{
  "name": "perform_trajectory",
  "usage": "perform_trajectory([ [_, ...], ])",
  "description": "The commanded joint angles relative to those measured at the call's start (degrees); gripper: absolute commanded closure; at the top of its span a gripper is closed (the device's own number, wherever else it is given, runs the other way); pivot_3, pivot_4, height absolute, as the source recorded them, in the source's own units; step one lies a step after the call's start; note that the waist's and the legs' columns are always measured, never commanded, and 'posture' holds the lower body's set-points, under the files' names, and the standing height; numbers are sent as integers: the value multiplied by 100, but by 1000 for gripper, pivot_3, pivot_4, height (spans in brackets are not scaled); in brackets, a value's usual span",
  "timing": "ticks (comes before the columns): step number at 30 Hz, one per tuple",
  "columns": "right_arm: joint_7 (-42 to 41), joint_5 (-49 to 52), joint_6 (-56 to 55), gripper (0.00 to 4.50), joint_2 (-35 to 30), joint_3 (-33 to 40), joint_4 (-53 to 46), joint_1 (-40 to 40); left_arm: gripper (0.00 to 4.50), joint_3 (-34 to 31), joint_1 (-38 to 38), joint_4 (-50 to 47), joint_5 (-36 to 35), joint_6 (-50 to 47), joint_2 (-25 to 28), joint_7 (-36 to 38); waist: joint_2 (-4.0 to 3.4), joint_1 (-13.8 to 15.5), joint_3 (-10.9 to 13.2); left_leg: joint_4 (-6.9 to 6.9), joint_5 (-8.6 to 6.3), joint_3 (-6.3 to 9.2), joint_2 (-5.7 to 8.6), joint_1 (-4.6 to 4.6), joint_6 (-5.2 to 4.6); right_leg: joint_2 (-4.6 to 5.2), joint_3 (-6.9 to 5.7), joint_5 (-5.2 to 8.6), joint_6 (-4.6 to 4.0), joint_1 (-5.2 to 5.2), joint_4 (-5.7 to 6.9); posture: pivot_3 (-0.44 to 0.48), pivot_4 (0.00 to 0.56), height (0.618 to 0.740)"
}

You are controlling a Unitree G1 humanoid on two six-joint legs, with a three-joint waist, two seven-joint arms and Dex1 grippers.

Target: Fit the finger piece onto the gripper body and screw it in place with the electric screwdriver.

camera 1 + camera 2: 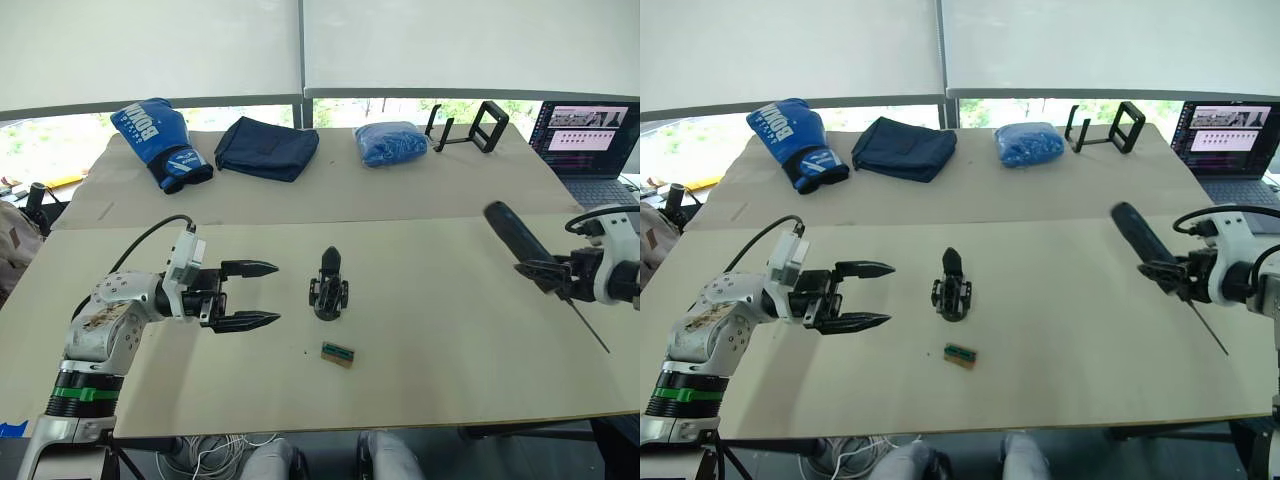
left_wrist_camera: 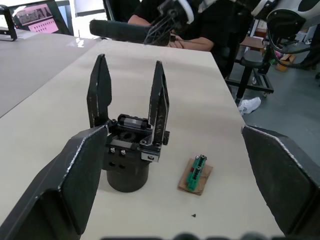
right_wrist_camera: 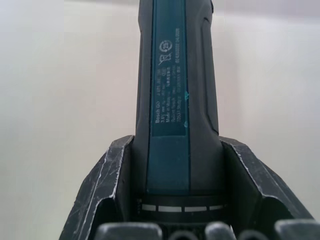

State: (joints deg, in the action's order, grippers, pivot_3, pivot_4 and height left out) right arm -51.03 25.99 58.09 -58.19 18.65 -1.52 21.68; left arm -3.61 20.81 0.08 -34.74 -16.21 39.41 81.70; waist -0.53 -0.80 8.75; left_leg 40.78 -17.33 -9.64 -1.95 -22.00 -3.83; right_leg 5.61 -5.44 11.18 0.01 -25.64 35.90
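The gripper body [image 1: 329, 287] stands on the middle of the light table, and in the left wrist view [image 2: 129, 155] it carries two upright pointed black fingers [image 2: 99, 87]. I cannot tell which of them is the finger piece. My left gripper [image 1: 278, 293] is open, level with the body and a short way to its left, fingers pointing at it. Near the table's right edge, my right gripper [image 1: 552, 270] is shut on the electric screwdriver [image 1: 512, 232], held tilted with its thin bit [image 1: 591, 331] pointing down. The screwdriver's barrel [image 3: 177, 100] sits clamped between the right fingers [image 3: 107, 190].
A small green-and-brown block [image 1: 337, 353] lies just in front of the gripper body. On the far table are a blue boxing glove [image 1: 160, 140], a dark blue cloth [image 1: 266, 147], a blue bag [image 1: 390, 142] and a black frame stand [image 1: 472, 127]. A laptop [image 1: 588, 135] stands at the far right.
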Motion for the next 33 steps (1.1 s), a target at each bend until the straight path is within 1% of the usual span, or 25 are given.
perform_trajectory([
  [1, 276, 578, 674, 2524, 171, 729, -1930, -660, 0, -130, -241, 154, 280, 579, 161, 200, 2, 20, -1, -1, -1, 1, 0, 0, 0, 1, -1, 1, -1, 0, -1, 0, 150, 740],
  [3, 433, 627, 588, 2524, 455, 792, -2867, -1424, 0, -133, -407, 112, 272, 703, 122, 220, 8, 42, -1, -1, -1, 3, 1, -6, 0, 3, -1, 1, -3, -3, -3, 0, 150, 740],
  [5, 626, 492, 354, 2524, 662, 689, -3377, -1983, 0, -77, -547, 88, 338, 885, 112, 302, 21, 101, 0, 1, -4, 5, 3, -13, -5, 7, -5, 1, -3, -5, -5, 0, 150, 740],
  [8, 859, 42, -365, 2524, 907, 233, -3663, -2652, 0, 54, -821, 5, 468, 1198, 125, 474, 22, 128, -1, 8, -7, 0, 17, -36, -13, 22, -2, 1, -2, -28, -6, 0, 150, 740],
  [10, 971, -129, -596, 2524, 971, 44, -3635, -2859, 0, 71, -910, -103, 441, 1136, 95, 387, 24, 128, 0, 10, -7, -4, 24, -37, -15, 27, 0, 2, -1, -30, -7, 0, 150, 740],
  [13, 1068, -303, -890, 2524, 1073, -205, -3458, -2974, 0, 113, -988, -244, 460, 1102, 54, 251, 29, 125, 1, 14, -6, -4, 24, -37, -16, 24, 0, 17, 24, -30, -5, 0, 150, 740],
  [19, 1033, -585, -1412, 2524, 1026, -534, -3004, -2805, 0, 172, -1067, -465, 468, 1022, 13, 60, 30, 118, 0, 13, -5, -4, 18, -32, -16, 8, 3, 17, 23, -30, -3, 0, 150, 740],
  [23, 923, -591, -1514, 2524, 1049, -748, -2674, -2681, 0, 219, -1076, -578, 446, 937, -65, -90, 32, 121, 0, 14, -5, -5, 18, -33, -16, 6, 4, 13, 16, -30, -3, 0, 150, 740],
  [27, 882, -350, -1238, 2524, 1171, -846, -2562, -2653, 0, 299, -980, -669, 430, 840, -127, -192, 43, 120, -6, 15, -5, -5, 16, -31, -17, 3, 4, 12, 14, -28, -2, 0, 150, 740],
  [29, 920, -177, -1083, 1463, 1266, -720, -2601, -2630, 0, 303, -943, -670, 443, 823, -139, -232, 54, 120, -12, 15, -5, -4, 12, -31, -16, -2, 3, 12, 14, -28, -2, 0, 150, 740],
  [33, 897, 84, -1011, 77, 1217, -449, -2667, -2429, 0, 298, -926, -642, 460, 827, -139, -294, 58, 116, -14, 16, -4, -4, 12, -30, -16, -2, 4, 2, -2, -27, -2, 0, 150, 740],
])
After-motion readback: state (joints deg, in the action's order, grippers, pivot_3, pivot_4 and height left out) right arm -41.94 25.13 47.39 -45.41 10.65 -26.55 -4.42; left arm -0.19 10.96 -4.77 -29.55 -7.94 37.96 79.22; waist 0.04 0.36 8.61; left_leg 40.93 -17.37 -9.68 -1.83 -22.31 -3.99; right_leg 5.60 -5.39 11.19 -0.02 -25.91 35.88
